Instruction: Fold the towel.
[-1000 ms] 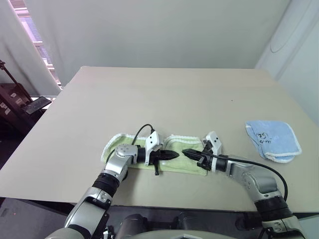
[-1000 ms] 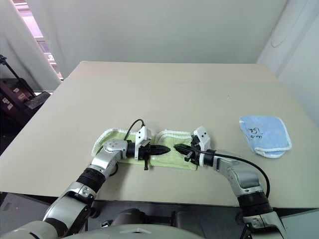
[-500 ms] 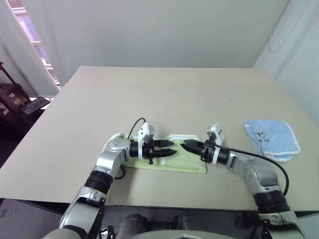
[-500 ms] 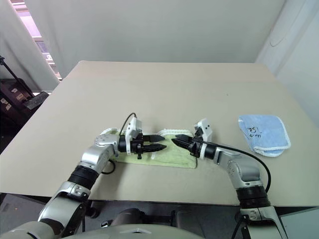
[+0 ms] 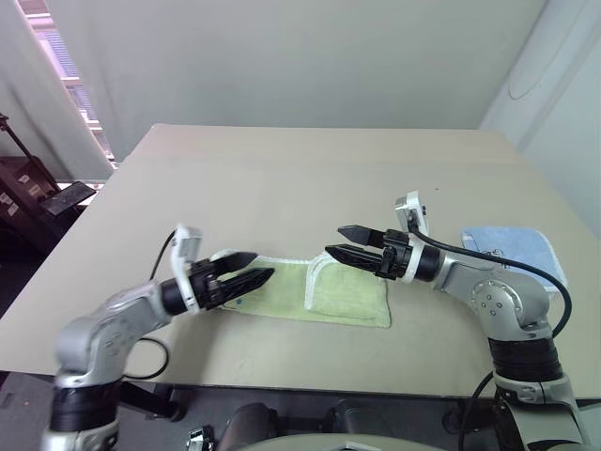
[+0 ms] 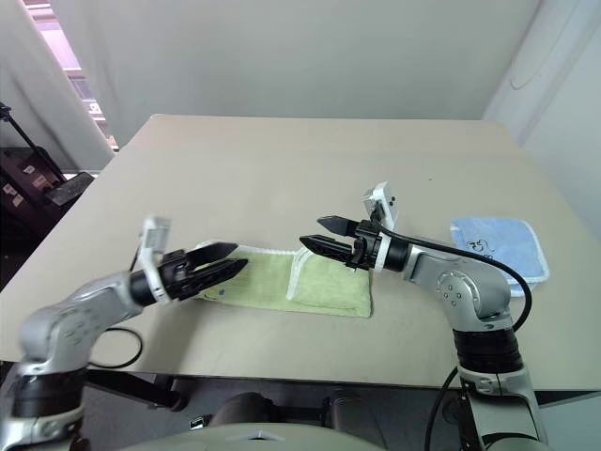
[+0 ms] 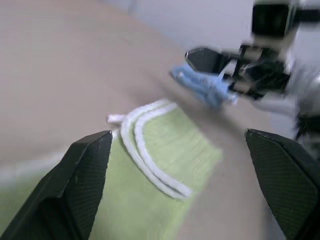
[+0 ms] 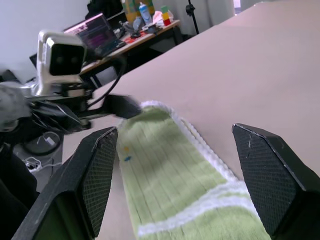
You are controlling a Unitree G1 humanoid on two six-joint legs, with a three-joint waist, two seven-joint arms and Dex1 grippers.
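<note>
The light green towel (image 5: 340, 297) lies as a flat folded strip near the table's front edge, with its white stitched edging (image 5: 310, 279) curving across its middle. My left gripper (image 5: 248, 268) is open and hovers over the towel's left end, holding nothing. My right gripper (image 5: 346, 242) is open too, lifted above the towel's right half and pointing left, with nothing between its fingers. In the left wrist view the towel (image 7: 160, 175) lies between my spread fingertips (image 7: 85, 170). The right wrist view looks down along the towel (image 8: 170, 170).
A smaller light blue towel (image 5: 522, 248) with black marks lies at the right of the table (image 5: 300, 178). Beyond the table's left edge stands dark furniture (image 5: 38, 202). A wall rises behind the table's far side.
Both grippers were shut low on the towel's middle; both have opened, let it go and risen. The left arm has swung out to the left. The towel stays flat.
</note>
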